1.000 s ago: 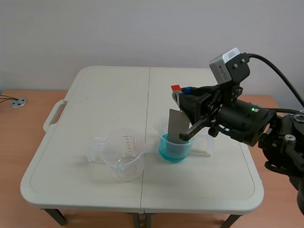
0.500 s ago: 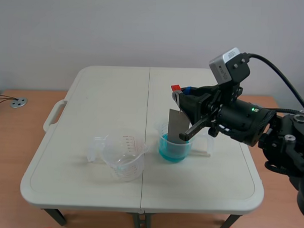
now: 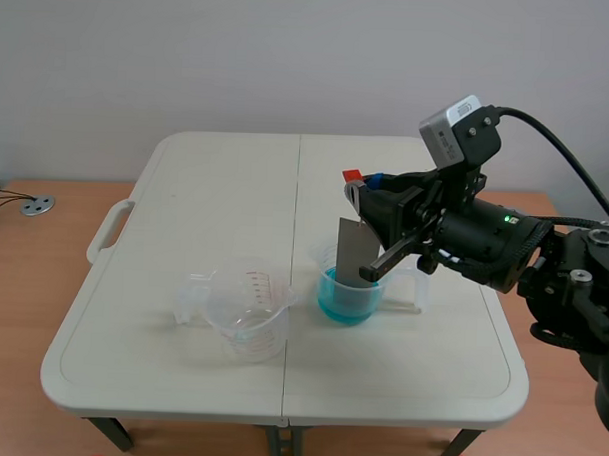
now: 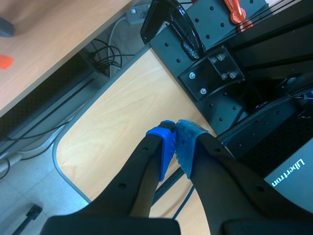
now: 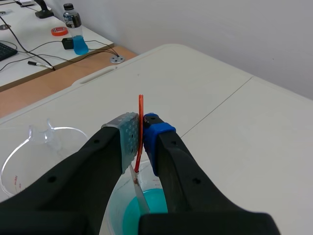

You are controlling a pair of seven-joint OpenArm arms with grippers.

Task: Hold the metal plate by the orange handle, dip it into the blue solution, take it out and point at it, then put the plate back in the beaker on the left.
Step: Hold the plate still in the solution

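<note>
Nothing is shifting since the earlier frames. Scene: right tool (image 3: pixel 360 183) is clenching the orange handle (image 3: pixel 352 176) above the blue beaker (image 3: pixel 347 302). The metal plate (image 3: pixel 354 252) is hanging into it. The empty beaker (image 3: pixel 243 316) is sitting beside it on the table (image 3: pixel 216 185). Left wrist: left tool (image 4: pixel 175 142) is pressing its pads together, gripping nothing. Right wrist: the plate's lower edge is meeting the blue solution (image 5: pixel 151 208).

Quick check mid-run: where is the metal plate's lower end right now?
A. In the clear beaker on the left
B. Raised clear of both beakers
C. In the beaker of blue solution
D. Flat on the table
C: the metal plate, gripped at its orange handle by the right tool, reaches down inside the rim of the blue-solution beaker.
</note>
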